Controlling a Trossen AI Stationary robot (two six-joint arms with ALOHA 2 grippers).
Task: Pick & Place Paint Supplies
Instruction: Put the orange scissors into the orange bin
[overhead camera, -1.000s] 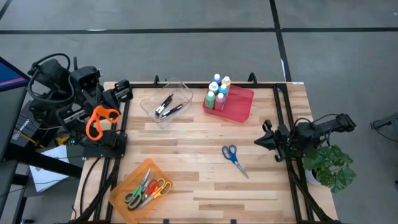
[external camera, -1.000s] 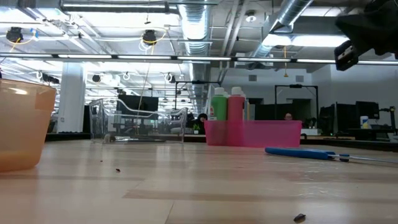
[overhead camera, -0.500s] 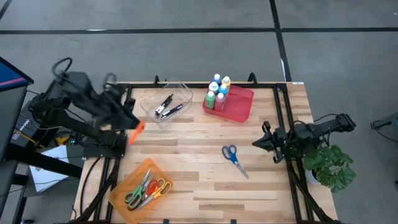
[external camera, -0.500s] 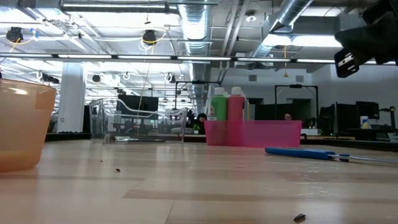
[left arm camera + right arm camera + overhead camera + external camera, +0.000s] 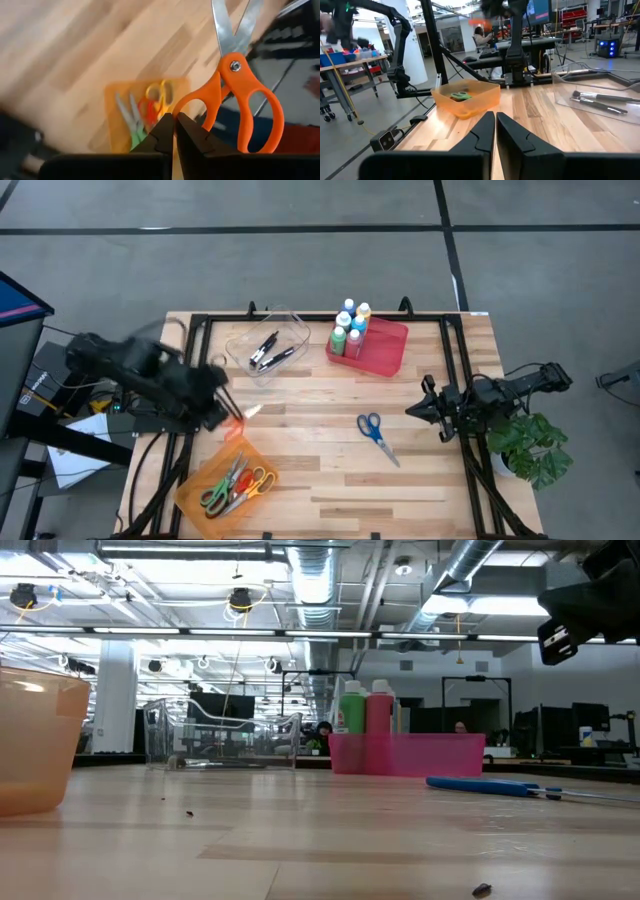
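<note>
The left gripper (image 5: 174, 122) sits at the lower centre of its wrist view, fingers pressed together on one loop of a pair of orange-handled scissors (image 5: 240, 95), blades pointing to the upper edge. In the high view this gripper (image 5: 222, 412) is blurred at left centre, over the table (image 5: 300, 480) edge, just above the orange bin (image 5: 225, 480). That bin, at the lower left of the high view, contains green, red and yellow-handled scissors (image 5: 238, 484).

The right gripper (image 5: 495, 125) shows at the lower centre of its wrist view, fingers closed with nothing between them. In the high view it (image 5: 425, 406) is at right centre, over the table's right rail, beside a potted plant (image 5: 535, 445).

Blue-handled scissors (image 5: 376, 434) lie flat on the wood, right of centre in the high view.

Farther back, at upper centre, a clear tray (image 5: 268, 346) holds dark brushes (image 5: 270, 352). To its right, the red bin (image 5: 378, 348) holds the paint bottles (image 5: 350, 328), upright and grouped in its left end. In the low view the green and pink bottles (image 5: 365, 708) rise above the bin wall.
</note>
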